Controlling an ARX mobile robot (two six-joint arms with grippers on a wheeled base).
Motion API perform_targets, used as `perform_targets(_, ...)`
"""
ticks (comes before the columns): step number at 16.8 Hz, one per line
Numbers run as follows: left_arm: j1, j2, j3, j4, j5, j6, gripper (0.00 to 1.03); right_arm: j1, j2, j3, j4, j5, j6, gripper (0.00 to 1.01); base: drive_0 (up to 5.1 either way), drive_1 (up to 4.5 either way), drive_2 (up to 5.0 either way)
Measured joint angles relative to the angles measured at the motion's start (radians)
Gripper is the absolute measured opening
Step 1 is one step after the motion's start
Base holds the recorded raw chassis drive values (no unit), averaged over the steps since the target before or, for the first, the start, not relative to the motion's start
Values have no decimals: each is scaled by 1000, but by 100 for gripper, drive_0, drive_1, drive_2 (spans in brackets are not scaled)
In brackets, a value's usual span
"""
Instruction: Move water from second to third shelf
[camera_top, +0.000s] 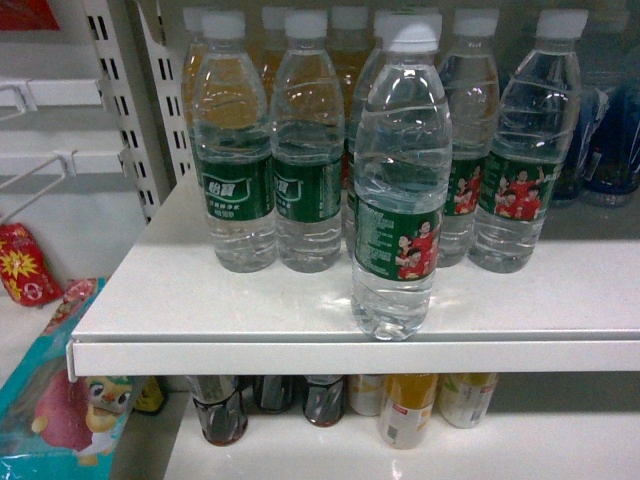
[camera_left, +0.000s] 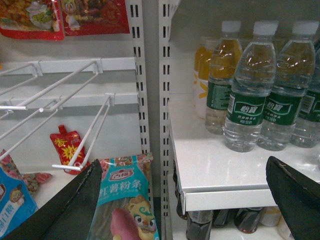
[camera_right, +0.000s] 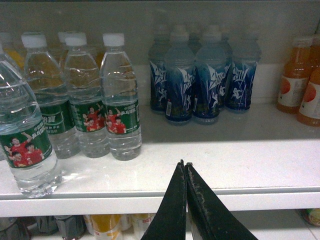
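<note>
Closest to the head camera stands one water bottle (camera_top: 396, 190), clear and ribbed with a white cap and a green label showing people in red shirts. It is upright at the front edge of the white shelf (camera_top: 200, 300), ahead of the row of like bottles (camera_top: 270, 150) behind it and apart from them. No gripper shows in the head view.

From the right wrist camera the same bottle (camera_right: 22, 135) sits at the far left, near the shelf lip. The right gripper (camera_right: 185, 170) is low in the middle of that view, its two dark fingers pressed together tip to tip with nothing between them. It is in front of the shelf edge, well to the right of the bottle and not touching it. Behind stand blue drink bottles (camera_right: 200, 80) and orange drink bottles (camera_right: 300, 80).

From the left wrist camera the left gripper (camera_left: 185, 200) is spread wide, one dark finger (camera_left: 75, 205) at lower left, the other at lower right, holding nothing. It faces the shelf's left corner, with the upright slotted post (camera_left: 150, 100), wire hooks (camera_left: 75, 100) and a teal snack bag (camera_left: 125, 200) on its left. The front bottle is not clearly in that view.

On the lower shelf stand dark bottles (camera_top: 220, 405) and yellow bottles (camera_top: 410, 405).
</note>
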Motion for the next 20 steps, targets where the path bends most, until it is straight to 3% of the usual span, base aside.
perform_targets(2, 0, 0, 0, 0, 0, 0, 98, 0, -44, 0, -52, 0, 0, 2, 0, 0, 0)
perform_targets(3, 0, 0, 0, 0, -2, 0, 98, 0, -151, 1, -203, 0, 0, 2, 0, 0, 0)
perform_targets(11, 0, 0, 0, 0, 0, 0, 98, 0, -199, 1, -204, 0, 0, 2, 0, 0, 0)
perform_targets(14, 0, 0, 0, 0, 0, 0, 98, 0, -199, 1, -204, 0, 0, 40, 0, 0, 0)
perform_targets(20, 0, 0, 0, 0, 0, 0, 98, 0, -199, 1, -204, 0, 0, 69, 0, 0, 0)
